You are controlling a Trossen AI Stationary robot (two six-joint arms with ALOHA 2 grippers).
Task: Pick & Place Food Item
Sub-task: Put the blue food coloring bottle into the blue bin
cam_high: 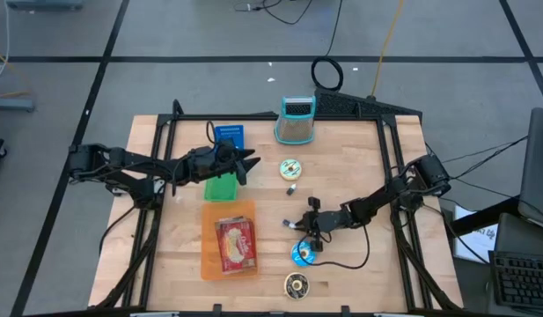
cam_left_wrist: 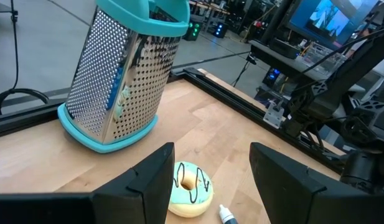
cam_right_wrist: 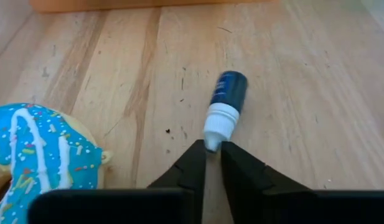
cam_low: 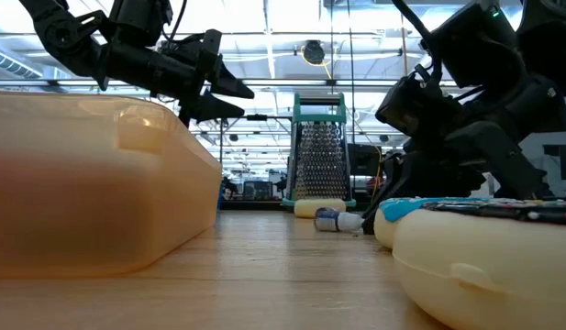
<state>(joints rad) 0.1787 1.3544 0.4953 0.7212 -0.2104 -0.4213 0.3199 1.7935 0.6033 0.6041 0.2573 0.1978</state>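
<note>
Wooden slatted table [cam_high: 359,158], perforated metal grater [cam_left_wrist: 120,81]

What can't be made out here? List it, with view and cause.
- Print on the packet: too small in the high view. In the low view the wall of the orange tray hides it.
- Blue-iced donut: cut off by the right wrist view's edge.
- Small bottle: cut off by the left wrist view's edge.

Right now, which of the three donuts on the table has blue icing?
The blue-iced donut beside the right gripper, near the table's front. The green-iced donut lies near the grater; the dark-topped donut sits at the front edge.
</note>
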